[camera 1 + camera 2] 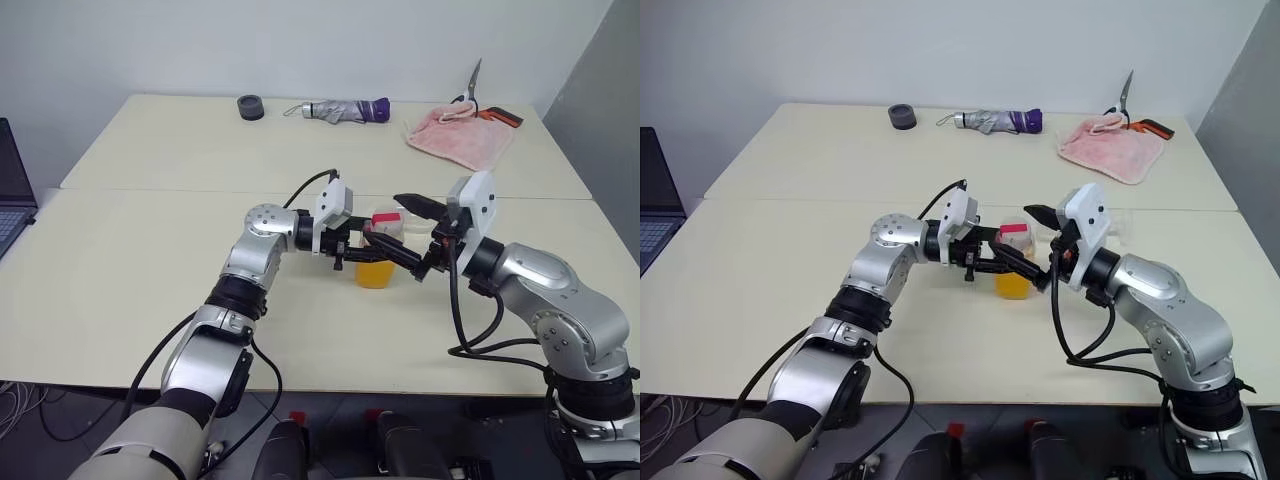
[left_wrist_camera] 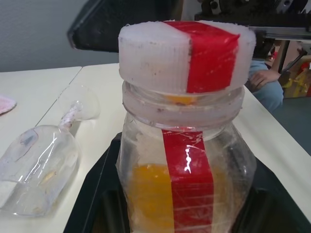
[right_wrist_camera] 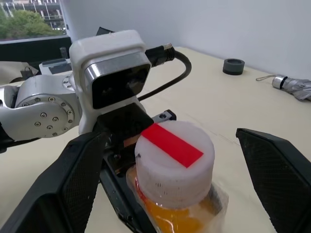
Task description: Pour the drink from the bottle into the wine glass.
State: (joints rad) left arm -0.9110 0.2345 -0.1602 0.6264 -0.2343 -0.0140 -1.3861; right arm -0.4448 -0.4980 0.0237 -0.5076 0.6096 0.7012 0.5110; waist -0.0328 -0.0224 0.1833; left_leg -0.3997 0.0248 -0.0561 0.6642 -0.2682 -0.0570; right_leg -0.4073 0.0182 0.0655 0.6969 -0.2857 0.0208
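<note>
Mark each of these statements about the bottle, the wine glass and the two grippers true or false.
1. The left gripper is shut on the bottle. True.
2. The bottle's cap has been removed. False: the white cap with a red strip sits on the neck.
3. The right gripper has its fingers spread either side of the cap. True.
4. The wine glass stands upright. False: it lies on its side on the table.
5. The wine glass holds orange drink. False: the drink is in the bottle.

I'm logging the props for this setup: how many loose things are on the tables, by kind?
Bottle: 1
Wine glass, lying on its side: 1
Folded umbrella: 1
Pink cloth: 1
Scissors: 1
Dark round roll: 1
Total: 6
</note>
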